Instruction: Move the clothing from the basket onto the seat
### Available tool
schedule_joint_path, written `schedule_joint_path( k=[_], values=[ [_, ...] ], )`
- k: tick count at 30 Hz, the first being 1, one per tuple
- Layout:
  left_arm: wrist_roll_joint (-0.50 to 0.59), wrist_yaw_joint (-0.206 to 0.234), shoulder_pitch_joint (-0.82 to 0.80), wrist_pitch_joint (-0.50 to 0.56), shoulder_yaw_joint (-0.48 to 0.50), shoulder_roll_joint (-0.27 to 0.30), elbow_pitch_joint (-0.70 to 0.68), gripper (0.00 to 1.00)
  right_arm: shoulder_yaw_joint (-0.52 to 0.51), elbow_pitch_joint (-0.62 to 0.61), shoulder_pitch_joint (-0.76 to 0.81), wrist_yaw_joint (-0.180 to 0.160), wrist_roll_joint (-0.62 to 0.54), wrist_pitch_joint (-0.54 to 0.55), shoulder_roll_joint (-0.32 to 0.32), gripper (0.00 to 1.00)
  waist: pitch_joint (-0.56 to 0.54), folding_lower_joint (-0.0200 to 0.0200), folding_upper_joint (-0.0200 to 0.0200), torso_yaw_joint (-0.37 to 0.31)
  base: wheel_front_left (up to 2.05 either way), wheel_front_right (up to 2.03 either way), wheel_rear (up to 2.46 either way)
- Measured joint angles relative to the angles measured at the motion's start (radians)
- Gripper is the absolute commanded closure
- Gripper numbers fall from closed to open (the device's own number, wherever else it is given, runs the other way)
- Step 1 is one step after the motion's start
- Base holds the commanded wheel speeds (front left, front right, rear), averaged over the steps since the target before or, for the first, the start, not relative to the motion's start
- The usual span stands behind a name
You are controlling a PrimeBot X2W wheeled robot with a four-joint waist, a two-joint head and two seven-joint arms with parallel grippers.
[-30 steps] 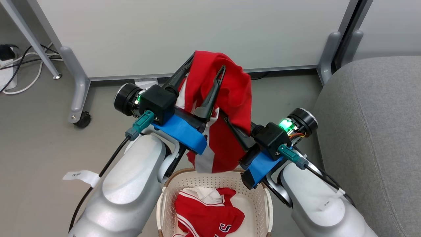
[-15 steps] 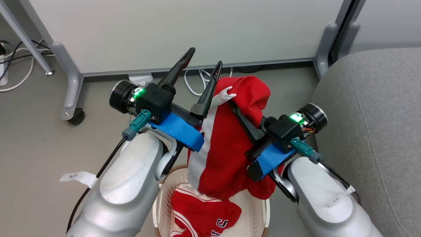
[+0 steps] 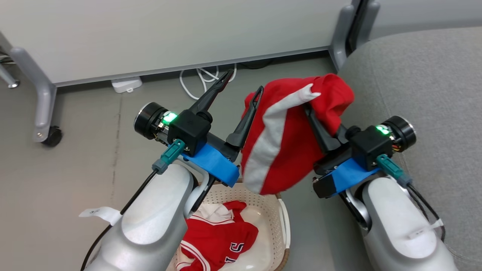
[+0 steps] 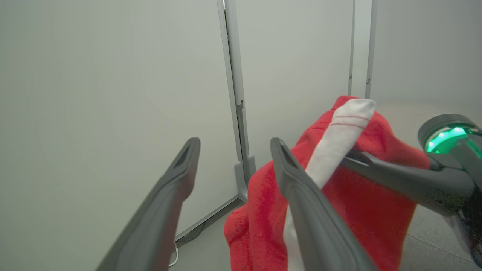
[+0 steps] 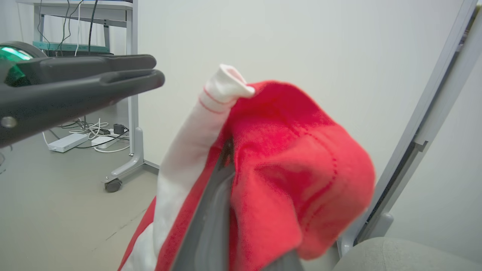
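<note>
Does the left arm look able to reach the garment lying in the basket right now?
Probably yes: the left gripper is open and empty, and nothing covers the garment in the basket; it lies under that forearm, so the arm must draw back.

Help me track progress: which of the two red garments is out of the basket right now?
The striped garment hanging from the shut right gripper, near the seat. The lettered garment lies in the basket.

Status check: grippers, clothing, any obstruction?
Right gripper shut on lifted red garment, near seat. Left gripper open, empty. Second garment in basket. No obstacle seen.
</note>
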Motion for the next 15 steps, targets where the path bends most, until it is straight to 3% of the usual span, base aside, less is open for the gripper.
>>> schedule_joint_path(
  k=[15],
  values=[
    [0.01,0.0,0.0,0.0,-0.082,0.005,-0.004,0.0,-0.184,-0.127,0.101,0.0,-0.02,0.0,-0.017,1.0,0.052,0.0,0.0,-0.163,0.0,0.0,0.0]
  ],
)
